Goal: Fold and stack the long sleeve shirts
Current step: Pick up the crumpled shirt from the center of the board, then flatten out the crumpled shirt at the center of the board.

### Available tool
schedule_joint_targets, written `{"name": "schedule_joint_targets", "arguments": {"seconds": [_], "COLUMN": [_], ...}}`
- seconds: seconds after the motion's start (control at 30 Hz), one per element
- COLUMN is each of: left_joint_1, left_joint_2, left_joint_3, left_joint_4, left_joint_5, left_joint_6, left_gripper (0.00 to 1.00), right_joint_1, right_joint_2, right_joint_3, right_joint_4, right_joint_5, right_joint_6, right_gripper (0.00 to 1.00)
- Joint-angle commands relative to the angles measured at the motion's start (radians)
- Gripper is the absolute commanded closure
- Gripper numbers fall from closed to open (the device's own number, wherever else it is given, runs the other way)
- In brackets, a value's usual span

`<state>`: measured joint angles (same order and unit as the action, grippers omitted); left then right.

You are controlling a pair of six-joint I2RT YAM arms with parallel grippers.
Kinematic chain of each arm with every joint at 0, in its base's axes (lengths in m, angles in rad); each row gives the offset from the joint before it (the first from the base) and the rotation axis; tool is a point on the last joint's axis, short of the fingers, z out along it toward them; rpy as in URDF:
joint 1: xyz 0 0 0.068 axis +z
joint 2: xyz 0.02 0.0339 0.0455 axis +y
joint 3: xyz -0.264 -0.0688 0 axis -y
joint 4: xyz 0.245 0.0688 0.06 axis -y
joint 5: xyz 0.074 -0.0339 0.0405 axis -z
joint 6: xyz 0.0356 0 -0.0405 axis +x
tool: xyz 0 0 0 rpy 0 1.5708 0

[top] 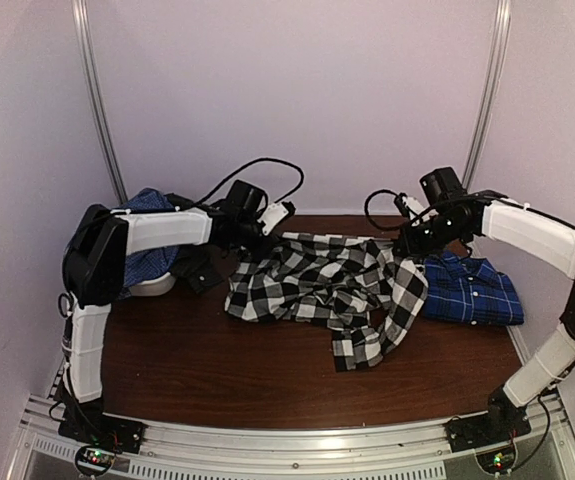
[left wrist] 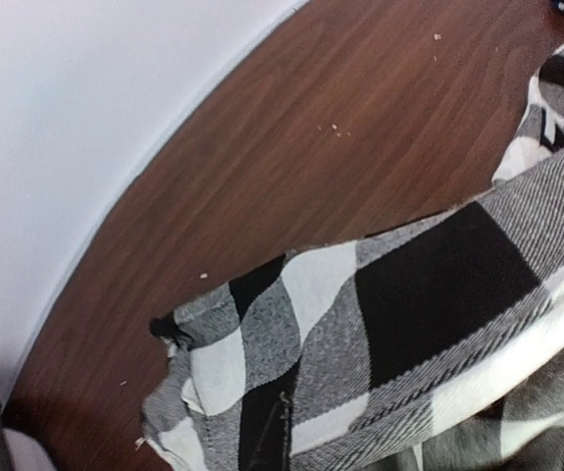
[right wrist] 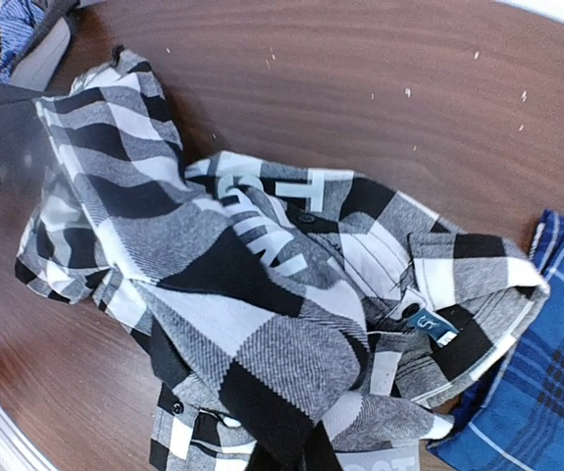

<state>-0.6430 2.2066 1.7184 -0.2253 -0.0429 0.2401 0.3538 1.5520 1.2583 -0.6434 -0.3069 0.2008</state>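
**Left tool (top: 257, 243) is pinching the large, collared black-and-white check shirt (top: 317, 285) of cloth**

The black-and-white check shirt (right wrist: 242, 294) is lying crumpled in the middle of the dark brown wooden counter (top: 187, 360), with one sleeve trailing toward the lower centre of the top view. The left tool is sitting at the upper left edge of this shirt with its jaws closed together. In the left wrist view the checked cloth (left wrist: 409, 294) is filling the lower right of the frame, very close to the camera, and it seems to be caught in the tool; the fingers themselves are not showing there.

The right tool (top: 410, 248) is standing at the upper right edge of the same shirt, also fully closed. I cannot tell whether it is gripping cloth or only touching it. In the right wrist view the collar with a small teal size label (right wrist: 429, 322) is lying open at the right of centre.

The royal blue plaid shirt with dark lines (top: 472, 292) is resting flat at the right side of the counter, just beside the check shirt, and its edge is appearing at the lower right of the right wrist view (right wrist: 546, 392).

At the upper left of the top view, a blue checked cloth (top: 149, 203), a white rounded object (top: 152, 287) and a small black cloth piece (top: 202, 268) are lying under the left arm.
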Motion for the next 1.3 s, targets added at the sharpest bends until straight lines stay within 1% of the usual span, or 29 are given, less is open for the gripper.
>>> {"name": "schedule_joint_targets", "arguments": {"seconds": [0.0, 0.07, 0.17, 0.23, 0.33, 0.43, 0.5, 0.57, 0.67, 0.73, 0.8, 0.9, 1.0, 1.03, 1.07, 1.17, 1.27], "left_joint_1": [0.008, 0.008, 0.005, -0.004, -0.037, -0.094, -0.158, -0.236, -0.317, -0.349, -0.378, -0.428, -0.438, -0.438, -0.438, -0.438, -0.438], "left_joint_2": [-0.293, -0.371, -0.443, -0.474, -0.535, -0.62, -0.695, -0.768, -0.888, -0.955, -1.014, -1.085, -1.15, -1.173, -1.193, -1.226, -1.181], "left_joint_3": [0.016, 0.062, 0.205, 0.314, 0.365, 0.302, 0.228, 0.177, 0.145, 0.121, 0.085, 0.04, 0.016, 0.013, 0.012, 0.022, 0.059], "left_joint_4": [-0.128, -0.22, -0.35, -0.402, -0.44, -0.474, -0.481, -0.486, -0.493, -0.492, -0.493, -0.485, -0.458, -0.445, -0.43, -0.429, -0.476], "left_joint_5": [-0.127, -0.164, -0.17, -0.143, -0.11, -0.097, -0.125, -0.157, -0.145, -0.1, -0.052, -0.011, 0.041, 0.083, 0.083, -0.014, -0.146], "left_joint_6": [-0.046, -0.053, -0.064, -0.074, -0.079, -0.074, -0.078, -0.115, -0.221, -0.324, -0.403, -0.479, -0.523, -0.532, -0.535, -0.522, -0.497], "left_gripper": [1.0, 1.0, 1.0, 1.0, 1.0, 1.0, 1.0, 1.0, 1.0, 1.0, 1.0, 1.0, 1.0, 1.0, 1.0, 1.0, 1.0], "right_joint_1": [0.006, 0.01, 0.012, 0.015, 0.017, 0.029, 0.046, 0.06, 0.066, 0.066, 0.066, 0.066, 0.065, 0.064, 0.064, 0.063, 0.063], "right_joint_2": [-0.146, -0.185, -0.213, -0.217, -0.222, -0.244, -0.282, -0.331, -0.409, -0.457, -0.504, -0.561, -0.579, -0.582, -0.587, -0.585, -0.547], "right_joint_3": [0.169, 0.259, 0.411, 0.492, 0.574, 0.613, 0.622, 0.627, 0.672, 0.722, 0.767, 0.809, 0.856, 0.865, 0.864, 0.857, 0.852], "right_joint_4": [-0.08, -0.124, -0.162, -0.176, -0.201, -0.253, -0.298, -0.337, -0.392, -0.426, -0.431, -0.422, -0.46, -0.473, -0.474, -0.467, -0.48], "right_joint_5": [0.128, 0.17, 0.195, 0.186, 0.129, 0.061, 0.039, 0.011, -0.07, -0.163, -0.246, -0.324, -0.327, -0.319, -0.306, -0.272, -0.192], "right_joint_6": [-0.041, -0.057, -0.076, -0.084, -0.09, -0.097, -0.101, -0.097, -0.064, -0.03, 0.012, 0.08, 0.114, 0.12, 0.129, 0.148, 0.145], "right_gripper": [1.0, 1.0, 1.0, 1.0, 1.0, 1.0, 1.0, 1.0, 1.0, 1.0, 1.0, 1.0, 1.0, 1.0, 1.0, 1.0, 1.0]}}
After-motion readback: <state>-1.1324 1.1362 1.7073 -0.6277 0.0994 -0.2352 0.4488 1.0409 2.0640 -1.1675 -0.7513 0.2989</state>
